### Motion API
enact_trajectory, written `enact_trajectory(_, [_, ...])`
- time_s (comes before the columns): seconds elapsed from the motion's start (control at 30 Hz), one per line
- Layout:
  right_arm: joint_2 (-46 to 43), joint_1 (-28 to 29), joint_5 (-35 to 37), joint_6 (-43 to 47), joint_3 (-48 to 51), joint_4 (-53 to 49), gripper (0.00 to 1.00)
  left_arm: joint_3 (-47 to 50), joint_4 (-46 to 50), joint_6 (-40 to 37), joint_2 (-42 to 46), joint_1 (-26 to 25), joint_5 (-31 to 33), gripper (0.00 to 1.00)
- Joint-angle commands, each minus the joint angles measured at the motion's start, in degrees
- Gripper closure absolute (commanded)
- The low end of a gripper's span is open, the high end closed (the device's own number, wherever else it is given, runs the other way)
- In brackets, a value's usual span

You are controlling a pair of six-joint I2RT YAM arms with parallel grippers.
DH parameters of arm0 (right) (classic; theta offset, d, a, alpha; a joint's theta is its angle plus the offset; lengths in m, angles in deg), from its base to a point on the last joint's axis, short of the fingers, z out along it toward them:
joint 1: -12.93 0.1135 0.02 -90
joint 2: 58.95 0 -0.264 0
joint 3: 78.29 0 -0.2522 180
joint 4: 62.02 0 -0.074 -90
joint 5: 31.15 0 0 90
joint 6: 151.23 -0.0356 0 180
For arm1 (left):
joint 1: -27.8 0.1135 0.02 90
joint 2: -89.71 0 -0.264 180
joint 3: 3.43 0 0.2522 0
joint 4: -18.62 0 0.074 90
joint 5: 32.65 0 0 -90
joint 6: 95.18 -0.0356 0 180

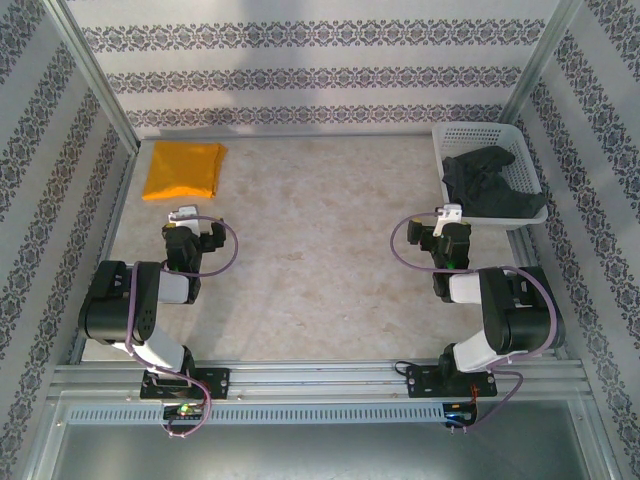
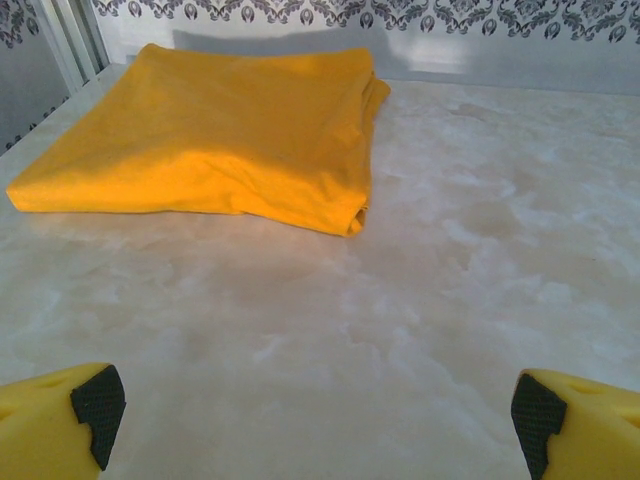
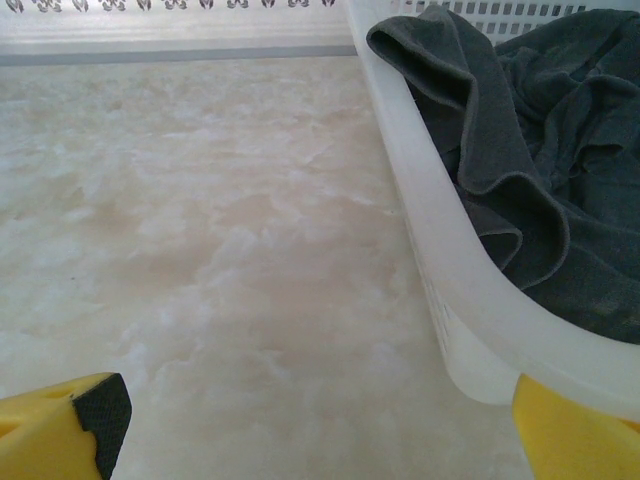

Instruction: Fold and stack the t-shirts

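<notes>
Table (image 1: 320, 300): pale and marbled, stretched from six o'clock to twelve in the top view.
Left gripper (image 1: 185, 214): sat at nine o'clock of the table, spread wide, held nothing; pointed toward the folded shirt.
Left pads (image 2: 98, 405): dark, on yellow fingers, well apart.
Right gripper (image 1: 448, 213): sat at three o'clock, spread wide, held nothing; right finger just beside the basket's near wall, contact impossible to tell.
Basket (image 3: 430, 240): white lattice plastic, stood at two o'clock, in the far right corner.
Charcoal t-shirt (image 3: 560, 200): lay crumpled inside the basket, one fold up against its left rim.
Orange-yellow t-shirt (image 2: 220, 140): lay folded flat on the table at ten o'clock, well apart from the basket.
</notes>
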Motion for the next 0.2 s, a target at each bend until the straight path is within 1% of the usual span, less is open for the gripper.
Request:
enact_trajectory(0.0, [-0.27,0.77,0.01,1.16,-1.21,1.93,0.02,-0.1,0.74,-1.09,0.23,-0.57,0.22,0.0])
enact_trajectory(0.17, [-0.37,0.79,0.17,1.12,-0.86,2.32,0.02,-0.17,1.05,-1.0,0.32,-0.55,0.32,0.0])
